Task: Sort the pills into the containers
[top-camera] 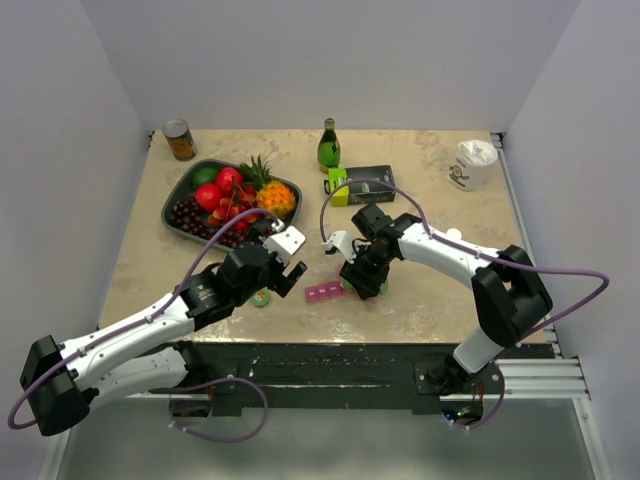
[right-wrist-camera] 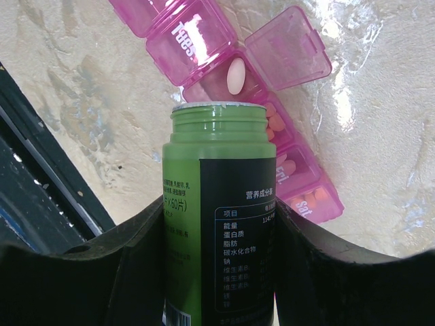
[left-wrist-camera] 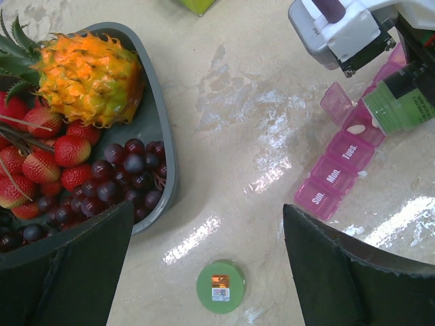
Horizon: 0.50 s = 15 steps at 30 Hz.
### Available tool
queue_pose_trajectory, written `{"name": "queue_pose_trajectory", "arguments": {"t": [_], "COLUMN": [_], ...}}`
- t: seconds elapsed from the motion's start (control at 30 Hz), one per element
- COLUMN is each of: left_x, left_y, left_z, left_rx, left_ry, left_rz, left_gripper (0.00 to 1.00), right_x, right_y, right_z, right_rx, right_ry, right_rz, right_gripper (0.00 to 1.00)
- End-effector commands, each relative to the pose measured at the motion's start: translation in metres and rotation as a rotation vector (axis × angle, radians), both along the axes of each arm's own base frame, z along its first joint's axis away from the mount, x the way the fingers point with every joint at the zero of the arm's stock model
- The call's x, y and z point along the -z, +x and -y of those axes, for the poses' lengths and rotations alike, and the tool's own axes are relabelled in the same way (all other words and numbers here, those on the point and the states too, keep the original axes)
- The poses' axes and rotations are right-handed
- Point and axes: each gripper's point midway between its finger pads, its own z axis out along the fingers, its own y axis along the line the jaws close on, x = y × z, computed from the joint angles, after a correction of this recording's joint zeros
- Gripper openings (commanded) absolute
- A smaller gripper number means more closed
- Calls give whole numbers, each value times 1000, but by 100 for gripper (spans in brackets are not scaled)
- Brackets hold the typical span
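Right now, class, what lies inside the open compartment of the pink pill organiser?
One white oval pill lies in the open compartment of the pill organiser. The green bottle in the right gripper covers that compartment's near part, so more pills there cannot be ruled out.

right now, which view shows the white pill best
Right wrist: the white pill lies large and sharp in an open compartment of the organiser, just past the bottle mouth. Left wrist shows it as a small oval beside the bottle. Top view shows only the pink strip; the pill is too small to see.
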Motion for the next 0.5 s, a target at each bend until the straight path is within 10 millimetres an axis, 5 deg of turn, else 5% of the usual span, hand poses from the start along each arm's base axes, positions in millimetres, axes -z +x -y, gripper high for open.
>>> {"name": "queue_pose_trajectory", "arguments": {"t": [0.0, 0.47], "left_x": [-6, -6], "left_y": [1, 1], "left_z": [1, 1], "left_rx": [19, 19], "left_ry": [3, 1], "left_rz": [24, 24], "left_gripper": [95, 95], "right_x": [-12, -14], "right_y": [7, 7], "right_z": [-8, -6], "right_rx": [4, 9], "right_ry": [9, -7], "right_rz": [22, 23], "right_gripper": [0, 0]}}
